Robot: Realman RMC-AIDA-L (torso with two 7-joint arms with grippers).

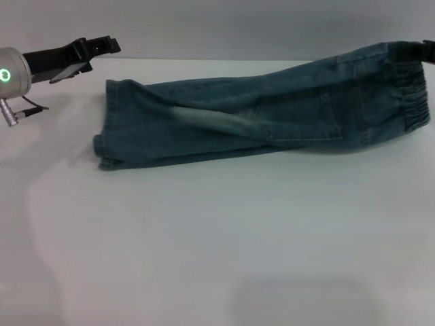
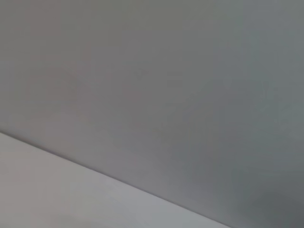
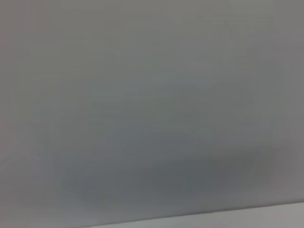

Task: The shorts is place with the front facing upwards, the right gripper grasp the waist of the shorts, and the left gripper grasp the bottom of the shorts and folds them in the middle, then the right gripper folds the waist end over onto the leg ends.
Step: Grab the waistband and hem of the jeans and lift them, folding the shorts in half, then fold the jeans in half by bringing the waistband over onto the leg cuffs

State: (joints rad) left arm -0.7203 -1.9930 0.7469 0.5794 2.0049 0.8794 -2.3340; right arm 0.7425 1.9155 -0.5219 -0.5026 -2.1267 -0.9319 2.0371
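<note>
Holding the waist [image 1: 408, 95] of the shorts [image 1: 272, 115] is my right gripper [image 1: 416, 50], seen at the far right edge of the head view: its black tip sits on the upper corner of the gathered band, and that corner is lifted off the table [image 1: 204, 238]. Its fingers are nearly closed, though only a dark sliver of it shows against the denim.

From that grip the shorts stretch away toward my left side, already folded lengthwise so one leg lies on top of the other. A pale faded patch [image 1: 211, 121] shows about midway along, and a pocket with its stitching sits nearer my right gripper. The leg ends [image 1: 107, 125] lie flat on the table at the far end of the cloth from my right gripper.

My left gripper [image 1: 102, 47] hangs above the table, just beyond the leg ends and a little behind them, apart from the cloth. It has hold of nothing; its black fingers are wide open. The silver arm behind it shows a green light [image 1: 6, 75].

My wrist views show only a plain grey wall and a strip of table edge.
</note>
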